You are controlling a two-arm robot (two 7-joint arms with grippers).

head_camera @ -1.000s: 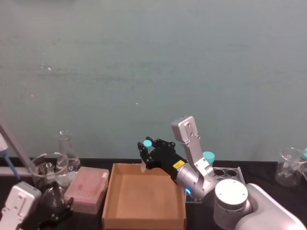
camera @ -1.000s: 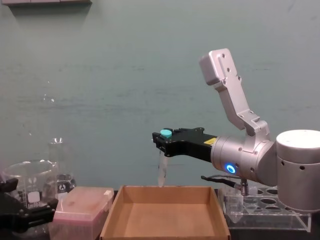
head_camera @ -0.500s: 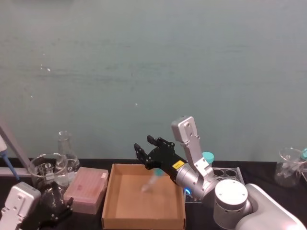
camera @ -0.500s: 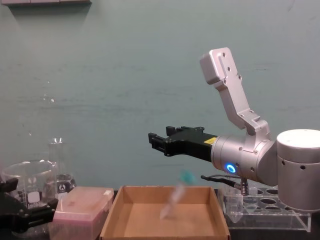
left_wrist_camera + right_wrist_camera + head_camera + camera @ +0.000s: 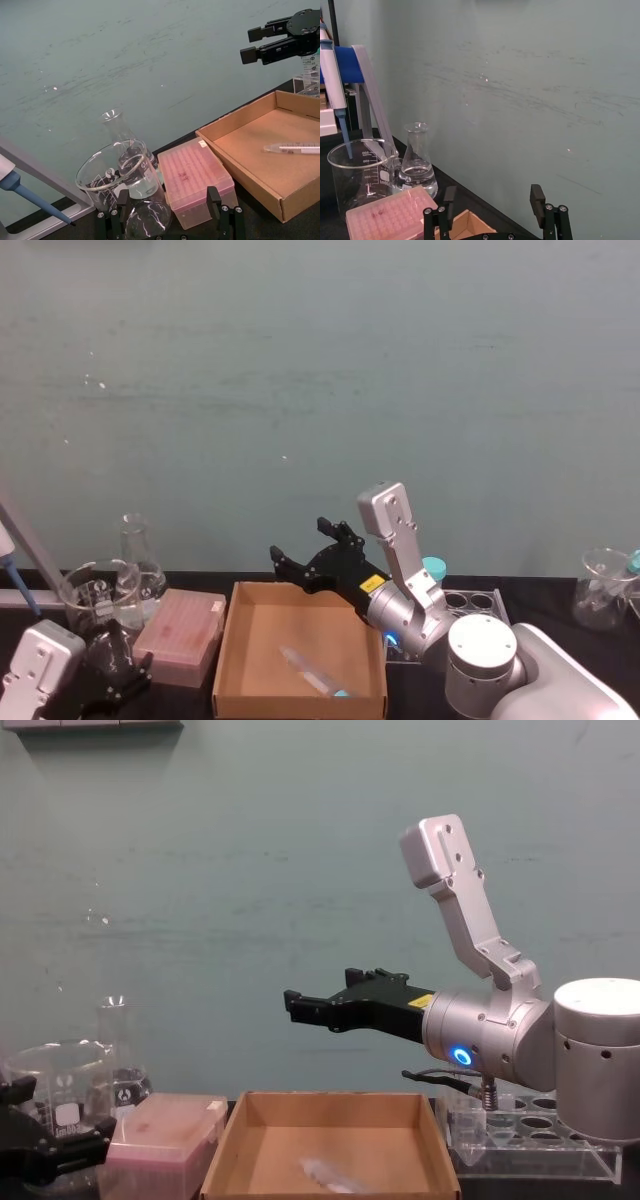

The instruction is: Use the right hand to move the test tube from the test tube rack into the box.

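Currently the right tool (image 5: 300, 545) hangs above the far edge of the box (image 5: 226, 655), level and pointing toward the robot's left. Its two black fingers are spread wide with nothing between them; in the chest view the right tool (image 5: 300, 1004) stands well clear of the box rim (image 5: 330, 1096). A blue ring light glows on the silver-grey wrist behind it.

The test tube (image 5: 310, 676) lies flat on the box floor, near the front wall, set diagonally with its teal cap toward the front right corner. The tube is slim, clear plastic with a tapered tip. In the left wrist view the test tube (image 5: 295, 148) rests on the bare brown cardboard, apart from the side walls. The box is shallow and rectangular, with low matt cardboard walls.

The test tube rack (image 5: 470, 602) stands just beside the box on the robot's right. It is clear acrylic with round holes, and a wider tube with a large teal cap (image 5: 434, 567) stands upright in it.

A pink translucent lidded box (image 5: 180, 635) sits on the dark surface just left of the cardboard box. A glass beaker (image 5: 95, 595) and a conical flask (image 5: 135, 555) stand beyond it.

The left tool (image 5: 167, 220) is parked low at the left beside the glassware, fingers apart.
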